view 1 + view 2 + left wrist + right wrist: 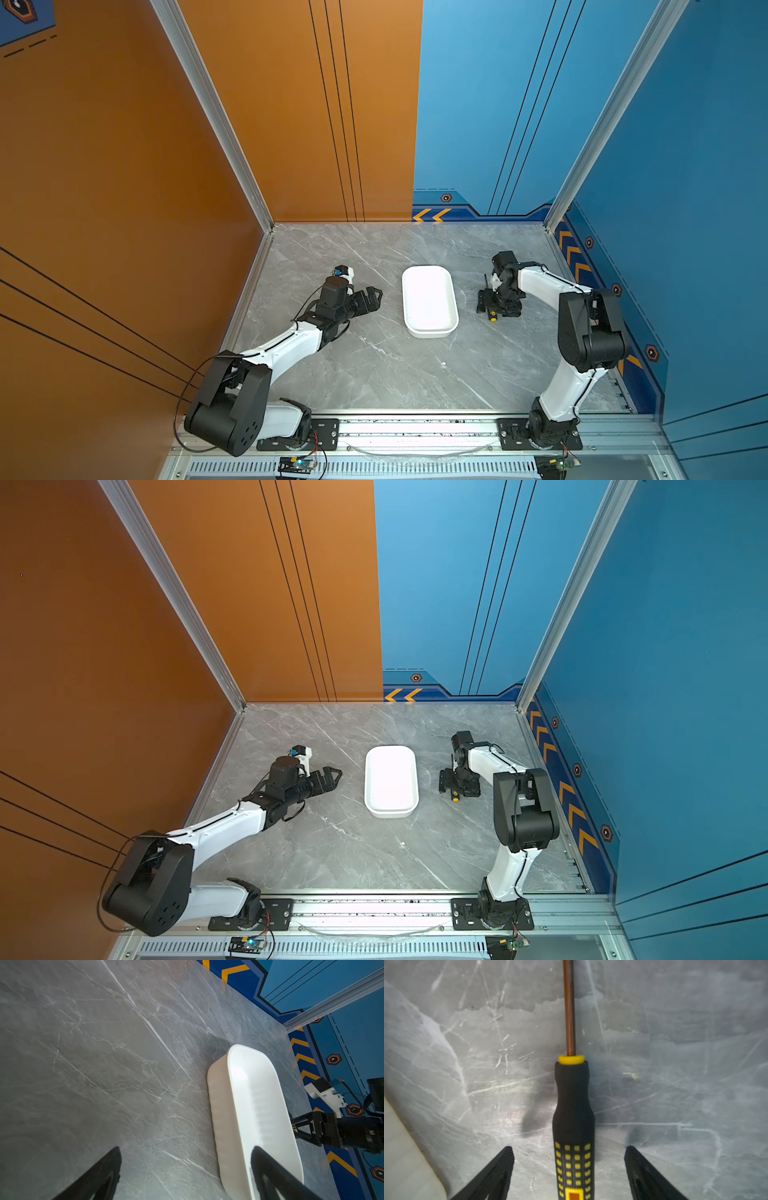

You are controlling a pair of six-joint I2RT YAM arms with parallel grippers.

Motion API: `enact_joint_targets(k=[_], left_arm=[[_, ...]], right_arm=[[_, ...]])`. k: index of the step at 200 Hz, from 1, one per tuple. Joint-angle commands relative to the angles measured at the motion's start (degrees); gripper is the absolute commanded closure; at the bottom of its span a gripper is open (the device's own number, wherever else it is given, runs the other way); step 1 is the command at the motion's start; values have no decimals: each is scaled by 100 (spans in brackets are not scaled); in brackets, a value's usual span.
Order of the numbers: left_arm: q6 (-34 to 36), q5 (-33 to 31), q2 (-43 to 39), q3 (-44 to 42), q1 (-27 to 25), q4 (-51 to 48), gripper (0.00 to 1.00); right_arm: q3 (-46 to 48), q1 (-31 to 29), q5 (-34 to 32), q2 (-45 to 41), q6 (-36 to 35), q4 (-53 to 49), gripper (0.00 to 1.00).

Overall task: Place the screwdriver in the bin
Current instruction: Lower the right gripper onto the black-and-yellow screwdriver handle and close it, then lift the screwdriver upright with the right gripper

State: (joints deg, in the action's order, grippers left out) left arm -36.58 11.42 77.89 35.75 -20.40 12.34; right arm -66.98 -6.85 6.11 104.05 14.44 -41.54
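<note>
The screwdriver [574, 1105] lies flat on the grey marble table to the right of the bin. It has a black handle with yellow dots and a thin dark shaft. In both top views only its yellow end cap [493, 319] [455, 799] and shaft tip show under the arm. My right gripper [569, 1148] [492, 305] [455, 785] is low over it and open. One finger stands on each side of the handle, with a gap on both sides. The white bin [428, 332] [390, 812] [220, 1115] sits empty mid-table. My left gripper [376, 299] [337, 780] [186, 1148] is open and empty, left of the bin.
A rounded corner of the bin [402, 1157] lies close beside my right gripper. Orange and blue walls enclose the table at the back and sides. The arm bases stand on a metal rail [415, 428] along the front edge.
</note>
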Motion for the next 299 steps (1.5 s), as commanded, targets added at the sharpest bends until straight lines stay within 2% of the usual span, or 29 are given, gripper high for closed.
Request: enact_joint_targets(k=[1,85,145,177,221,263,299], left_arm=[[-130,473,125,196,-47,-64,2],[-198,1363,369,492,-3,-433,2],[-262,1475,405,511,-6,-456,2],[-278,1468,395,509,-8,-509,2],[-289,1514,436,513,6,-529,2],[-271,1539,438,520,19,-522,2],[-264,1561,376,503,46,-523,2]], right_arm=[[-135,-45,0,104,37,-188,24],[-299,-167,-162,255,9,-246,38],[-494,-174,-298,447,-9,-327,43],[-525,-184,-329,560,-46,-363,54],[-502,-192,-331,553,-35,-368,77],[-492,-199,-254,291,13,-381,86],[-554,-236,-42,-311,101,-499,89]])
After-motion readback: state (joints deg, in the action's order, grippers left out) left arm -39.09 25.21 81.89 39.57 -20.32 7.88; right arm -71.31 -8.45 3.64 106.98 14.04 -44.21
